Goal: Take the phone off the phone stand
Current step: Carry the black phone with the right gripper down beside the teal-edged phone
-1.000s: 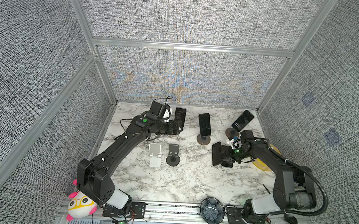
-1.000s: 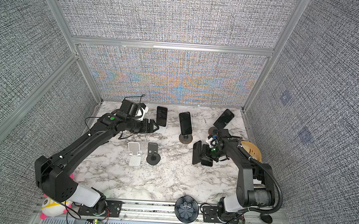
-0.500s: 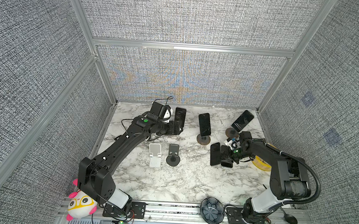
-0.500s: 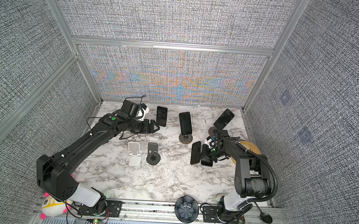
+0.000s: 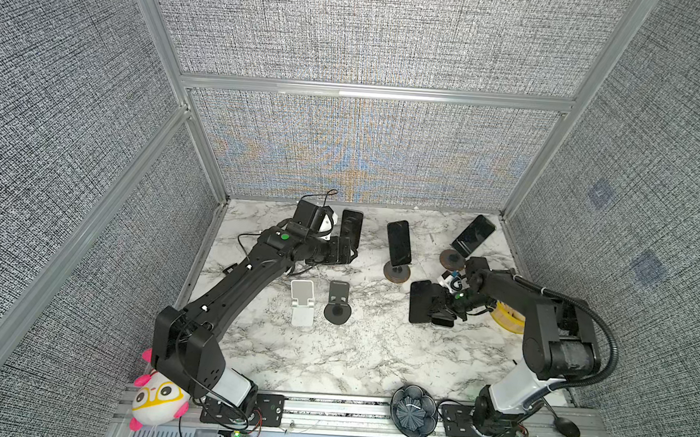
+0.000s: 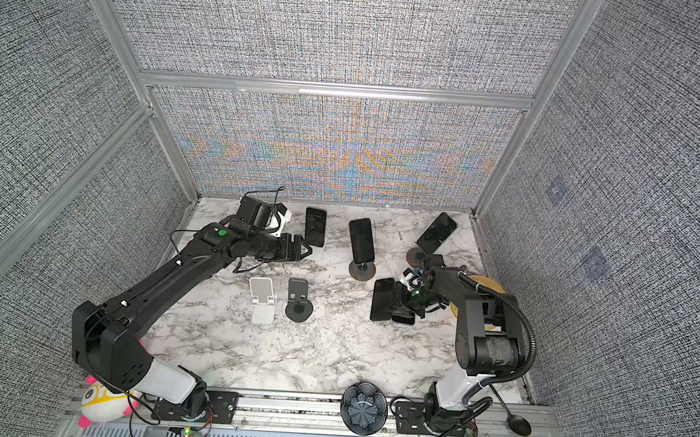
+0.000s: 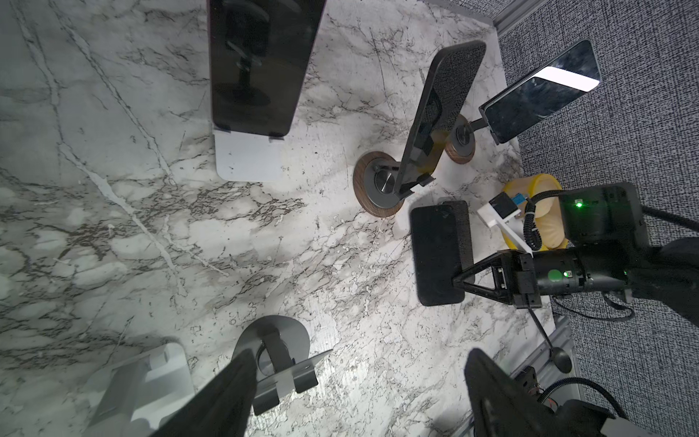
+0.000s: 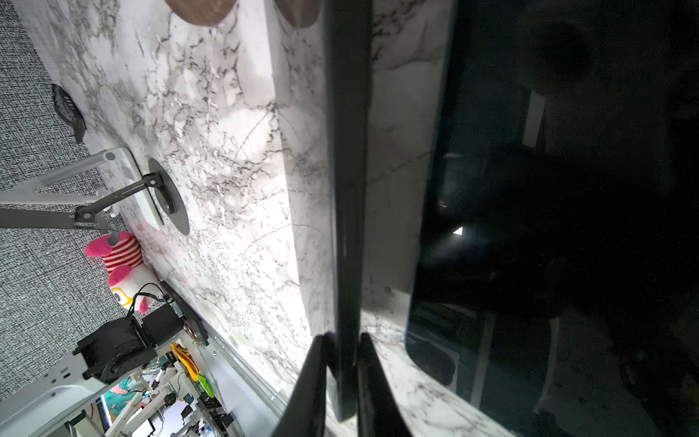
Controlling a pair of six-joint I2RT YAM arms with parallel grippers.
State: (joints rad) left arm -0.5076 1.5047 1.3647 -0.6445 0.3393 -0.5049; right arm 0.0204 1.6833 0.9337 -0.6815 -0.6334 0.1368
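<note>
Plush toy (image 5: pixel 158 395) off the worktop's (image 5: pixel 352 353) front-left corner, on the rail.

Left gripper (image 7: pixel 359 382) is near the back-left corner with its jaws wide and nothing between them. It sits just beside the back-left phone (image 5: pixel 351 228) and points at it, but is not touching. That phone leans upright on a white base (image 7: pixel 249 159).

Two empty stands are left of centre, side by side: white stand (image 5: pixel 302 302), then black stand (image 5: pixel 338 304), close but apart.

Middle phone (image 5: pixel 399 243) is near the back edge. It is propped on a round wood-rimmed stand (image 5: pixel 397 272), screen dark.

Held phone (image 5: pixel 419 301) is right of centre and off every stand. Right gripper (image 8: pixel 345 340) has it: in the right wrist view the phone shows edge-on, with one finger (image 8: pixel 314 378) on each side of its end, jaws narrow and closed on it. Cannot tell whether the phone touches the marble. A dark glossy surface beside it in that view is unclear.

Back-right phone (image 5: pixel 473 235) is in the back-right corner, tilted on its stand (image 5: pixel 452 259).

Yellow ring (image 5: pixel 508 321) is at the right edge, partly behind the right arm.

Off the front edge on the rail: a dark bowl (image 5: pixel 413 410), and a black spoon (image 5: pixel 566 426) toward the front-right corner.
</note>
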